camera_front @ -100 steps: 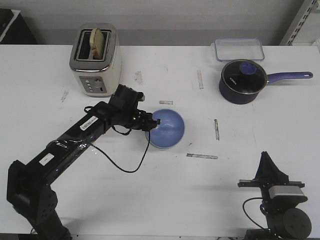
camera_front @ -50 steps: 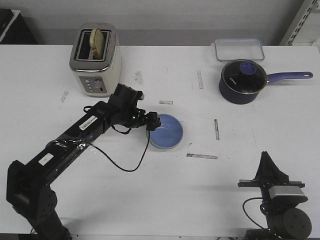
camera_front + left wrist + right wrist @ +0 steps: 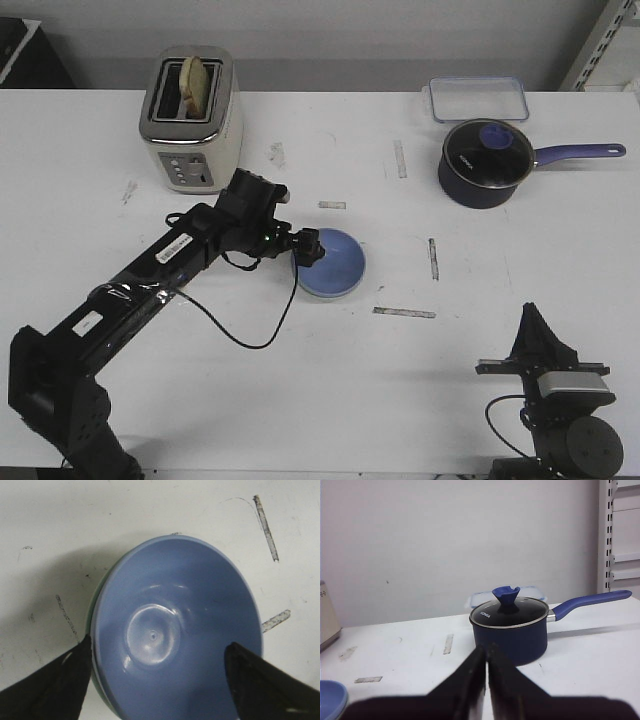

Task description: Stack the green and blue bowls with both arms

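Bright, even overhead light is washing the white table (image 3: 300,390). The blue bowl (image 3: 175,635) is showing soft glare and throwing a shadow toward 9 o'clock; nearest fingers (image 3: 470,680) are blurring.

The blue bowl (image 3: 333,262) is sitting inside the green bowl (image 3: 93,630) near the table's (image 3: 320,380) middle. The toaster (image 3: 190,118) is standing behind and to the left. The saucepan (image 3: 487,163) is lying far to the right, with the container (image 3: 478,99) just behind it.
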`<state>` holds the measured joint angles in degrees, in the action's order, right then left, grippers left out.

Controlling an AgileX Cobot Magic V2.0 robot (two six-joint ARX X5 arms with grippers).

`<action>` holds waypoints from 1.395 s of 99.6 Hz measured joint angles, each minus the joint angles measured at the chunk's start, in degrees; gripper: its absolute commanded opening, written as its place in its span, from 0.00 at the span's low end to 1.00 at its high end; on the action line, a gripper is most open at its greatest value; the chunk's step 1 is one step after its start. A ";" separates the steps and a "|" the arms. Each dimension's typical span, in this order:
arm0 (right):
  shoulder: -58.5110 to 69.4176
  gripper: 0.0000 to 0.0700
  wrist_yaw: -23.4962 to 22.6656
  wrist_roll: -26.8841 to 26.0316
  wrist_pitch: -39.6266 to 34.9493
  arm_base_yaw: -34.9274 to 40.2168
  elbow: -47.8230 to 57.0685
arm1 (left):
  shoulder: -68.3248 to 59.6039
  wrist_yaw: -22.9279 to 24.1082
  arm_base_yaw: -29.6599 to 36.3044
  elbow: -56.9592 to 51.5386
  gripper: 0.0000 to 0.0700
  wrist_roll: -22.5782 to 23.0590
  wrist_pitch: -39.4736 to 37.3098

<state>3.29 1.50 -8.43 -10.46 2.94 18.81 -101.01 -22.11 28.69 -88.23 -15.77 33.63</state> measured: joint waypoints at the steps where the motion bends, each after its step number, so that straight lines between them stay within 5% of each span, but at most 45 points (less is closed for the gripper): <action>1: 0.00 0.00 0.00 -0.02 -0.02 0.00 0.00 | 0.15 0.15 -0.02 0.00 0.70 0.22 0.00; 35: 0.00 0.00 0.00 0.00 0.00 0.00 0.00 | 7.17 9.20 -0.24 5.70 0.66 8.00 -7.67; 56: 0.00 0.00 0.00 -0.02 0.00 0.00 0.00 | 15.69 11.26 -0.55 21.51 0.17 10.86 -27.39; 72: 0.00 0.00 0.00 -0.02 0.00 0.00 0.00 | 24.11 13.57 -2.21 34.23 0.00 11.43 -42.36; 94: 0.00 0.00 0.00 0.00 0.00 0.00 0.00 | 34.07 21.99 -4.57 46.71 0.00 11.56 -43.28; 139: 0.00 0.00 0.00 0.00 0.00 0.00 0.00 | 56.65 22.36 -17.84 66.10 0.00 11.80 -45.29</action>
<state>3.29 1.50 -8.43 -10.46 2.94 18.81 -44.36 0.25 10.85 -22.13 -3.97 -11.66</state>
